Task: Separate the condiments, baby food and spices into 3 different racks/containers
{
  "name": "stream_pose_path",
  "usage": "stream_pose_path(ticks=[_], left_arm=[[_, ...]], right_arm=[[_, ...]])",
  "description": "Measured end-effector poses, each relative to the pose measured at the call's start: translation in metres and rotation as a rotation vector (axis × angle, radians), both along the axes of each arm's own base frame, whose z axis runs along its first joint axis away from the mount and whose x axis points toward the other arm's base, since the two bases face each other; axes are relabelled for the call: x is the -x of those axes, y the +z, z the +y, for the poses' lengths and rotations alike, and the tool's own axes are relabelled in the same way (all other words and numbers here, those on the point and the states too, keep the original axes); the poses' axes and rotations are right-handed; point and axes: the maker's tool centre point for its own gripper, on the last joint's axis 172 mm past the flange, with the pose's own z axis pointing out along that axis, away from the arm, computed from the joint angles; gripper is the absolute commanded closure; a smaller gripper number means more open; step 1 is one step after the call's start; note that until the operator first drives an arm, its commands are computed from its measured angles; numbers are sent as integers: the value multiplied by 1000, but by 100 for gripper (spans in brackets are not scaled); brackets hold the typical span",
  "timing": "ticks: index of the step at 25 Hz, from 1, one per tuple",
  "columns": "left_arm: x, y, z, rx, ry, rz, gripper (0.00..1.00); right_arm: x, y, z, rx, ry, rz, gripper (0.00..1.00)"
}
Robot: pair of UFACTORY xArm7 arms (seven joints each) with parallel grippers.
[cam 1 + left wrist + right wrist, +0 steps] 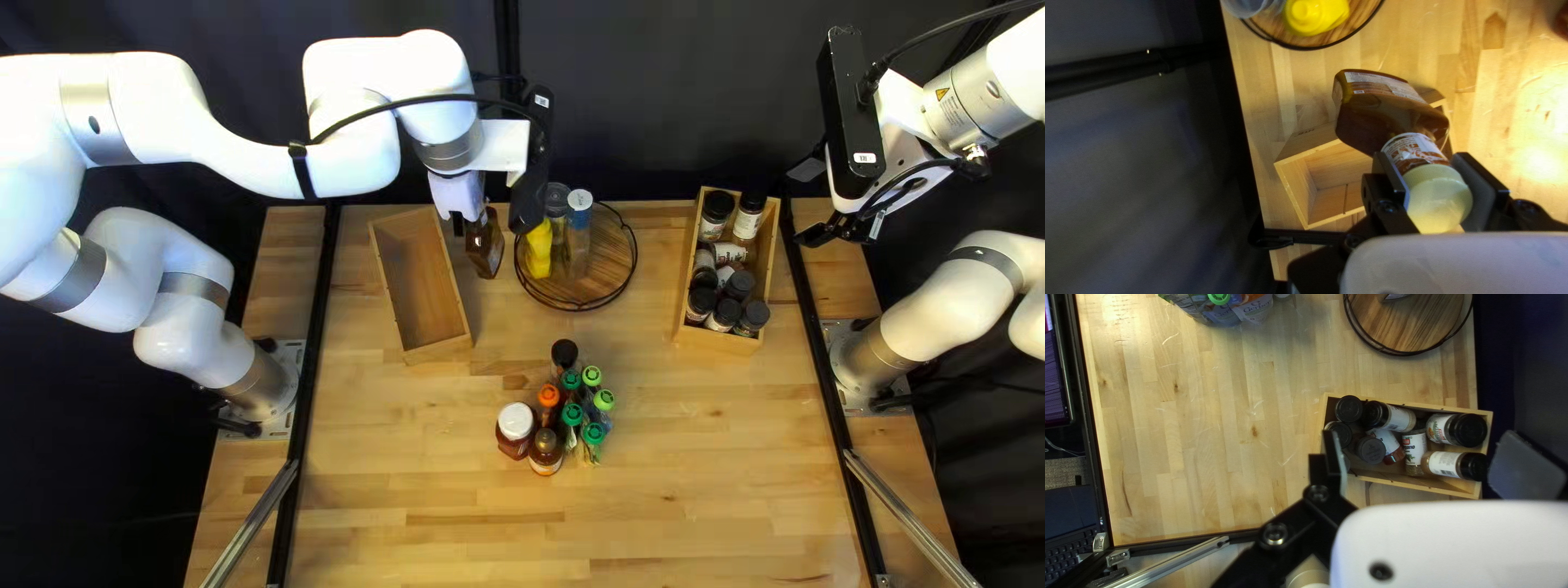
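one glossy amber bottle point(1388, 117) between left jaws

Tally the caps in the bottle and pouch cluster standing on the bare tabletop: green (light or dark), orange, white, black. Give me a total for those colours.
Green caps: 5
Orange cap: 1
White cap: 1
Black cap: 1
Total: 8
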Motion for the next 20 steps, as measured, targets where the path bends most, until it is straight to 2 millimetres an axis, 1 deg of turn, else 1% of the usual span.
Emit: stream_pose_path(ticks=[7, 10, 16, 20], left_arm=[[-27, -17, -16, 36, -61, 1, 100], [-35, -25, -20, 47, -76, 3, 100], [-36, -37, -21, 60, -85, 10, 100], [-40, -47, -27, 70, -97, 22, 100]], right_arm=[[0, 0, 0, 0, 0, 0, 0], [0, 0, 0, 0, 0, 0, 0], [0, 0, 0, 0, 0, 0, 0], [0, 0, 0, 0, 0, 0, 0]])
